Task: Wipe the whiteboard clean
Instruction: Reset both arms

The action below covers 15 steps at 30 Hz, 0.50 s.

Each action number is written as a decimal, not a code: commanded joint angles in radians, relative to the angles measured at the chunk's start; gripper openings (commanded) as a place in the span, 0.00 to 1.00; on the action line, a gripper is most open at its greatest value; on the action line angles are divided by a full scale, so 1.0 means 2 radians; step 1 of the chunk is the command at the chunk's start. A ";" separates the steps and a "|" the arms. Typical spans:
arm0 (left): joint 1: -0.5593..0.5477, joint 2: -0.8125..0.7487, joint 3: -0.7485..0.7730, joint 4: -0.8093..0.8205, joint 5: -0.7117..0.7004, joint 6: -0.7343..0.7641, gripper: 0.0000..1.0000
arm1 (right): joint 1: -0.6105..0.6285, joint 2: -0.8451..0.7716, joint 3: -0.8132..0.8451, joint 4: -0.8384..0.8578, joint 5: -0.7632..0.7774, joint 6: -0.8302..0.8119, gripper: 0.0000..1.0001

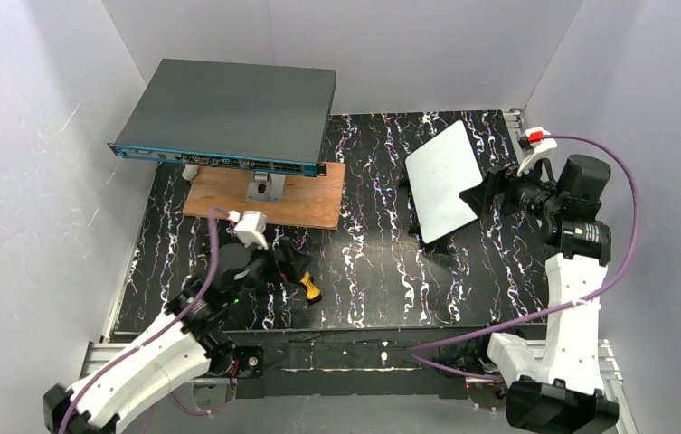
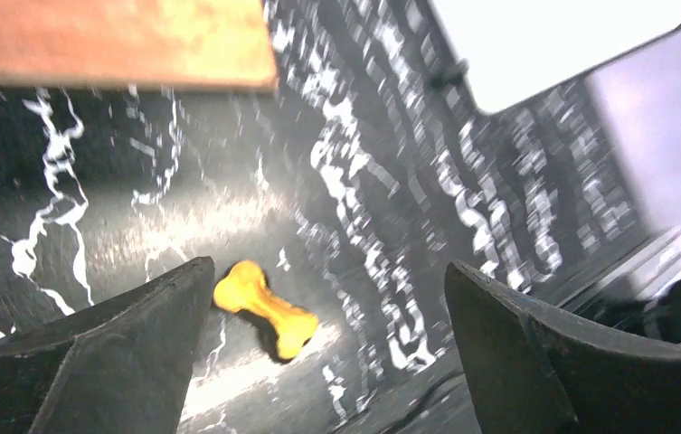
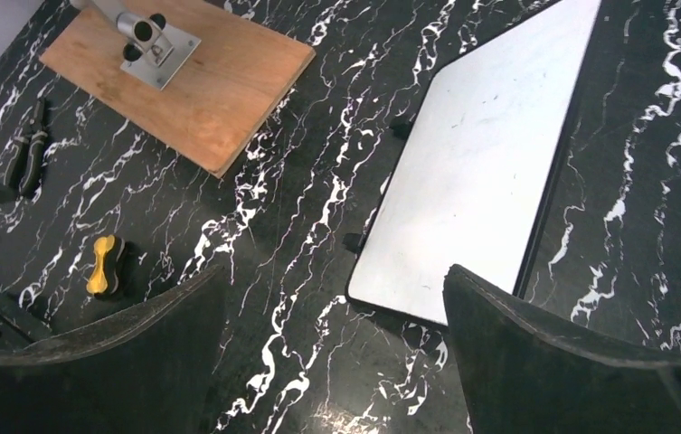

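Three pale walls [image 1: 38,181] around black white-veined tabletop [image 1: 373,271] with whiteboard [image 1: 445,176]

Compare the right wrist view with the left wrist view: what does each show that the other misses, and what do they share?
Right wrist only: the metal bracket on the wooden plank, a black pliers-like tool, and the open right gripper. Left wrist only: the open left gripper, seen close up from its own camera. Both: the yellow-handled eraser, the plank, the whiteboard and the black marbled table.
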<state>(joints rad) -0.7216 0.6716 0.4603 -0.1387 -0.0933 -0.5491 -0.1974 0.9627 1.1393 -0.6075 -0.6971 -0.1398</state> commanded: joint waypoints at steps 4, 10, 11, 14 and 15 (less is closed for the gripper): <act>0.005 -0.195 0.016 -0.045 -0.135 -0.021 0.98 | -0.024 -0.052 -0.016 -0.006 -0.009 0.032 0.92; 0.005 -0.131 0.177 -0.210 -0.191 0.070 0.98 | -0.030 -0.075 -0.021 -0.031 -0.048 0.005 0.89; 0.005 -0.114 0.199 -0.235 -0.194 0.080 0.98 | -0.031 -0.076 -0.019 -0.027 -0.048 0.020 0.89; 0.006 -0.082 0.244 -0.281 -0.207 0.095 0.98 | -0.033 -0.087 -0.022 -0.006 -0.017 0.087 0.89; 0.005 -0.077 0.251 -0.290 -0.209 0.097 0.98 | -0.033 -0.090 -0.024 -0.001 -0.004 0.114 0.90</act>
<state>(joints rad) -0.7151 0.4580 0.8894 -0.5083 -0.4397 -0.4358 -0.2550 0.8146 1.0969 -0.6632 -0.7464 -0.0746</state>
